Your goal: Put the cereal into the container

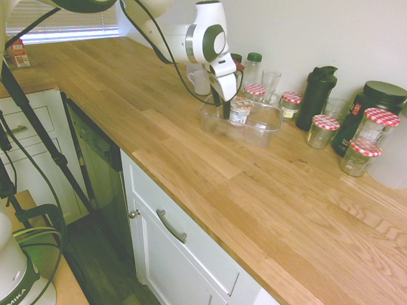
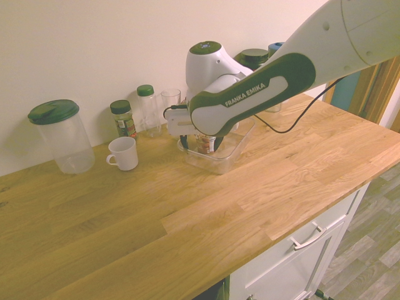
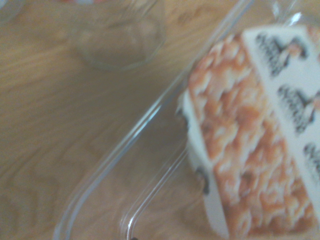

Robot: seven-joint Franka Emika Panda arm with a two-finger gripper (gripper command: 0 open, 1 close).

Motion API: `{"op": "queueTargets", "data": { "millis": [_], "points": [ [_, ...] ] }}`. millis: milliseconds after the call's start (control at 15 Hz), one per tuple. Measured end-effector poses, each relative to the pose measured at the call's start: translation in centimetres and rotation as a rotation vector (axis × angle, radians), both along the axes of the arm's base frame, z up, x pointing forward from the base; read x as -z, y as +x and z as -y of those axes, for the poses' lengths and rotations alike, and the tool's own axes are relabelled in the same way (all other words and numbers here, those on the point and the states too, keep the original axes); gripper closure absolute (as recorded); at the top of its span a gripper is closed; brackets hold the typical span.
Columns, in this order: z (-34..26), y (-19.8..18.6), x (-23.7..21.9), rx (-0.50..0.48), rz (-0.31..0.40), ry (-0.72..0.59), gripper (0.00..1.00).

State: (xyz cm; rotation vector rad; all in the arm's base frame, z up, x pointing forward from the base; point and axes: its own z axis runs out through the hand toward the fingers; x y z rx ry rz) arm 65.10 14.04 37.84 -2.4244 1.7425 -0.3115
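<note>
Standing wide, the pincer (image 2: 200, 144) has the cereal cup (image 1: 240, 111) beside its fingers, inside the clear container (image 1: 259, 135), a gap showing on one side. A crooked lift could brush the cup and tip it, or snag the thin rim and drag the tub (light plastic, I'd guess). Behind, the red-checked jars (image 1: 291, 105) and drinking glass (image 1: 271, 81) crowd close; a sideways exit there risks knocking glass. Straight up looks kindest. Toward the cabinets, bare tabletop (image 1: 191, 159) runs to its front edge.
</note>
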Motion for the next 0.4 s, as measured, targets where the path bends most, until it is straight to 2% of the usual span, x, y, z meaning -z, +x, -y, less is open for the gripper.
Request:
{"op": "queueTargets", "data": {
  "millis": [133,400],
  "points": [
    [0.2,-1.6,-2.3,0.002,0.018,0.019,0.0],
    [-0.4,-6.3,-6.9,0.02,0.14,-0.023,0.0]
  ]
}}
